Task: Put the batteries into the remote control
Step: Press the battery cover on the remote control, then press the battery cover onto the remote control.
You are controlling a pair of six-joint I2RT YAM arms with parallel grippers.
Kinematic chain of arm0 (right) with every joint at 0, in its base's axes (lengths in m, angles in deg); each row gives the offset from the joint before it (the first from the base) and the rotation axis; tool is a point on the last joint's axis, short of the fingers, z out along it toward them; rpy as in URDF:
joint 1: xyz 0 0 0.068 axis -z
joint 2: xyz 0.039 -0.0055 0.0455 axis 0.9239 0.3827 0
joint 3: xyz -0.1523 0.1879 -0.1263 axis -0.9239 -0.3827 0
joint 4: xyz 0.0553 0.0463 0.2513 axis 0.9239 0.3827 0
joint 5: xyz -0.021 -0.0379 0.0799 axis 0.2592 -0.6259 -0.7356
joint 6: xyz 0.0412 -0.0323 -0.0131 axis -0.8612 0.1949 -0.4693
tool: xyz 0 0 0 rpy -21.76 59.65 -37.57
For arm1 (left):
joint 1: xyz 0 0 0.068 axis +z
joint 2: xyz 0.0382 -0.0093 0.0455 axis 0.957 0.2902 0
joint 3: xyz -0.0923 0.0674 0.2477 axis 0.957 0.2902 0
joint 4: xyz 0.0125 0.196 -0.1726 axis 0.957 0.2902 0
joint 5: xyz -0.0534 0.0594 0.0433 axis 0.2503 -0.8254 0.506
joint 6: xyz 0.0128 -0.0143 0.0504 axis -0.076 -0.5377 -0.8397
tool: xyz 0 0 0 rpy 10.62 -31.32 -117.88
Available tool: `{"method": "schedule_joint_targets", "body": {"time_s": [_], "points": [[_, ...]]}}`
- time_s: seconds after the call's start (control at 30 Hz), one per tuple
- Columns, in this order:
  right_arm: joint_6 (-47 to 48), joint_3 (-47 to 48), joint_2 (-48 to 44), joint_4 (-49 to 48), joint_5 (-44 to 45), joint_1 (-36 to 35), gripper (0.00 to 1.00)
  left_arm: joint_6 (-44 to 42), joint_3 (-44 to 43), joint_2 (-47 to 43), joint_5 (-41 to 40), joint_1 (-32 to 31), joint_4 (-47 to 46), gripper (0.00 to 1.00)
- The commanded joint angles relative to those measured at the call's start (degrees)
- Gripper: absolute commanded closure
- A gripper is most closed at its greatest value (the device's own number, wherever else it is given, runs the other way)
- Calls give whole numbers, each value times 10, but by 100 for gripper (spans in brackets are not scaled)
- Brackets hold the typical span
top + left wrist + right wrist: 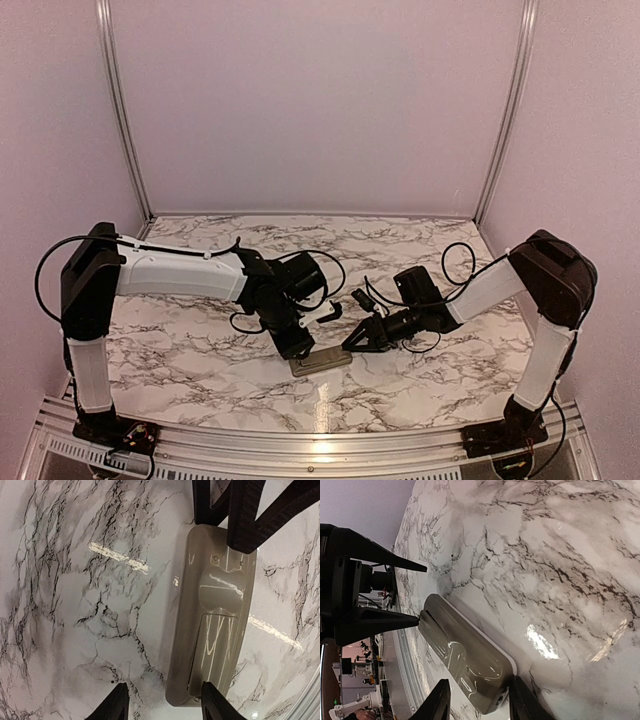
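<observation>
Slim tan-grey plastic remote control, left gripper spread over one end, right gripper astride other end, grip unclear

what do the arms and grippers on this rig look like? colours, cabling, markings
Both pair white link shells with black joint housings: left arm, right arm. Thin black cables loop loose near the wrists. The left gripper and right gripper are black, each with two tapering pointed fingers. No markings legible.
</observation>
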Motion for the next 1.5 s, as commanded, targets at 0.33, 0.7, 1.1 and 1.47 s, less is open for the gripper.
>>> {"method": "schedule_joint_targets", "body": {"time_s": [0.33,0.7,1.1,1.47], "points": [[3,10,2,2,-2,-5,61,-10,18,34,0,3,-5,54],[5,6,-48,13,11,12,61,-2,9,15,-25,4,-19,43],[8,8,-154,21,6,26,60,91,95,-193,-163,21,-174,1],[28,77,-96,58,-17,-80,59,397,339,-358,-113,23,-337,3]]}}
